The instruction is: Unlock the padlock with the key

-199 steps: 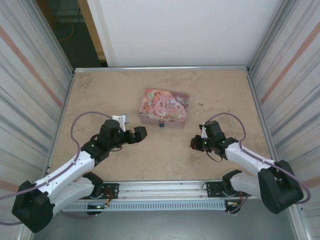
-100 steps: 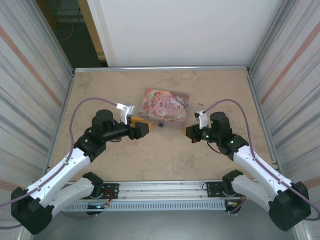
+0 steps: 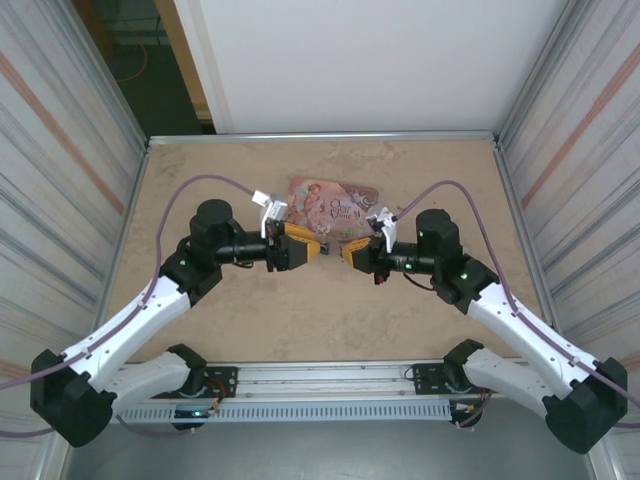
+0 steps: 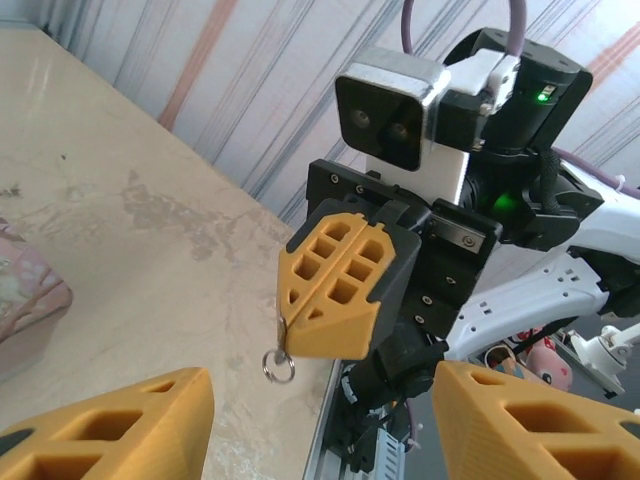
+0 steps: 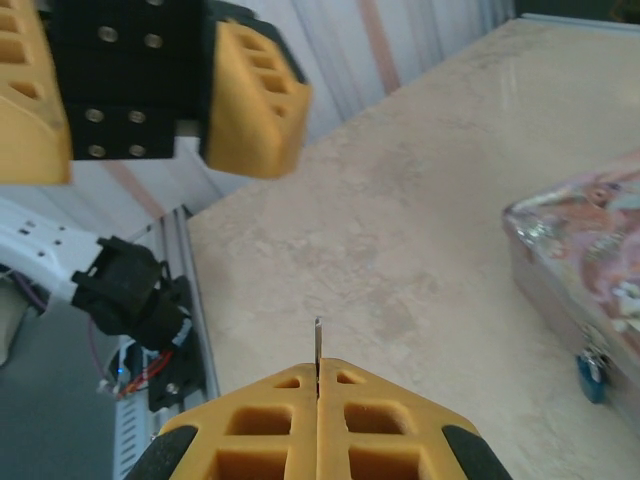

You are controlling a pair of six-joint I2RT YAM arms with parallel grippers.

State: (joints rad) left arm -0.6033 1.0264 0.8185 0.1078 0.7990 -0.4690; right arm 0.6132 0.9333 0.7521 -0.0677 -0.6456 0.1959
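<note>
The key (image 5: 318, 348) is a thin metal blade sticking out from my right gripper (image 5: 318, 375), which is shut on it. In the left wrist view that right gripper (image 4: 300, 325) faces the camera, and the key ring (image 4: 279, 367) dangles under its pressed-together fingers. The tiny blue padlock (image 5: 591, 376) hangs on the front of the pink tin box (image 5: 590, 260), to the left of the key. My left gripper (image 4: 322, 405) stands open with nothing between its fingers. From above, the left gripper (image 3: 308, 250) and right gripper (image 3: 347, 252) nearly meet tip to tip in front of the tin.
The pink illustrated tin box (image 3: 335, 203) lies at the table's middle, just behind both grippers. Striped walls close in the left and right sides. A metal rail (image 3: 330, 375) runs along the near edge by the arm bases.
Both arms have swung inward and forward until their grippers face each other in front of the tin. The left gripper's jaws have narrowed. The right stays shut on the key.
</note>
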